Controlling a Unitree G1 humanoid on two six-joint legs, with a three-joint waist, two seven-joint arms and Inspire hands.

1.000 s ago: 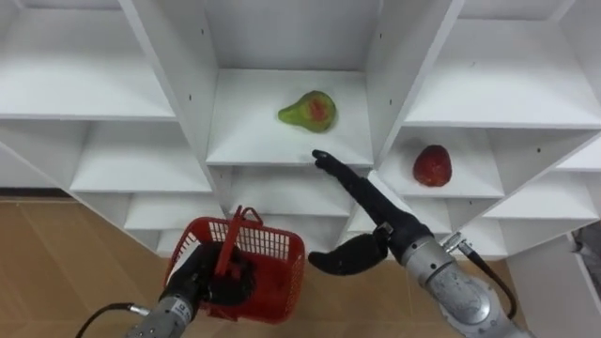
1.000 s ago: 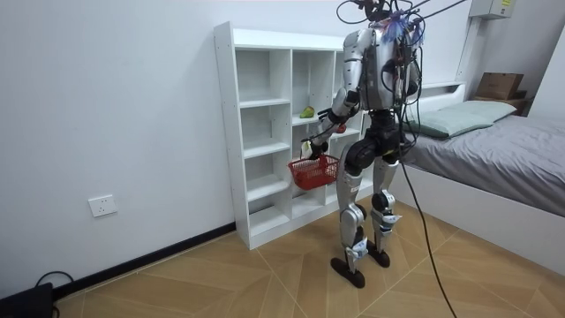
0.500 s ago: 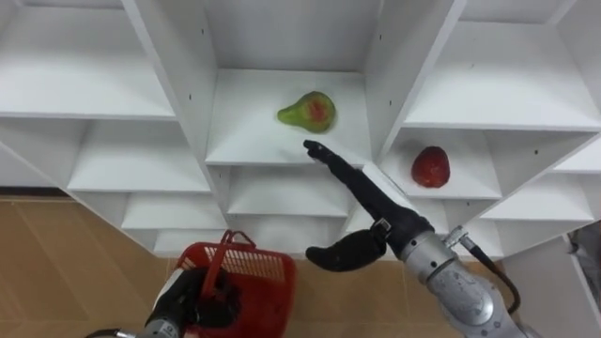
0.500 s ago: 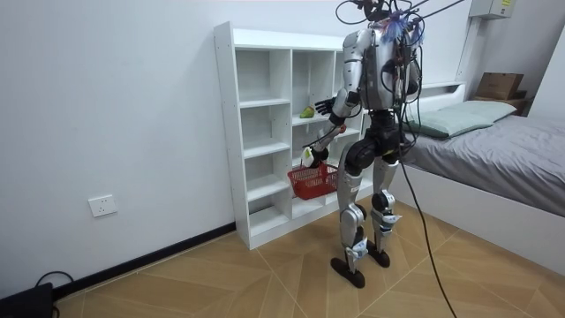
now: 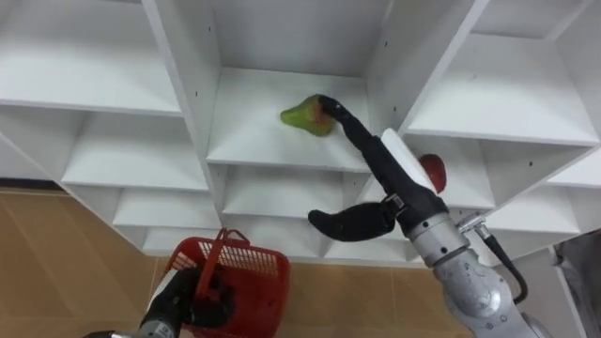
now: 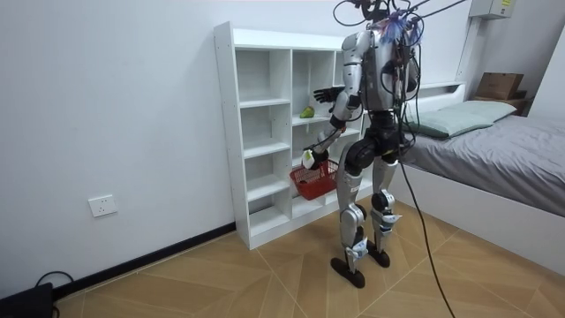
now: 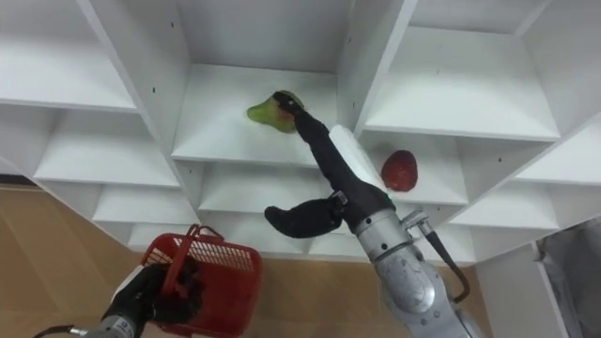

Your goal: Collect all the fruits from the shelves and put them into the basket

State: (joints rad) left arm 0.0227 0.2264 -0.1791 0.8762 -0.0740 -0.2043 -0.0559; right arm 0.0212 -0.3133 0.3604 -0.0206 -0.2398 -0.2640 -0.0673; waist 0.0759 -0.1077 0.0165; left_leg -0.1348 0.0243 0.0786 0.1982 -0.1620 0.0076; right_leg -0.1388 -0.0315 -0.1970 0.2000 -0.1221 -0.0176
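Pear [image 5: 299,115] on shelf [image 5: 249,143], straight-fingered right hand [image 5: 399,186] above and short of it; left hand [image 5: 178,300] clamped on basket [image 5: 261,282] handle

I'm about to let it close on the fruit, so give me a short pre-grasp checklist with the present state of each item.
1. Right hand at the pear: not yet, its fingertips are in the air above and short of the pear on the middle shelf.
2. Fingers round the pear: not ok, they are straight and the thumb is spread wide, away from it.
3. Basket held: ok, left hand is curled on its handle.
4. Room in the basket: ok, its inside looks empty.
5. Red fruit out of the way: ok, it is in the next compartment to the right, partly behind the right arm.
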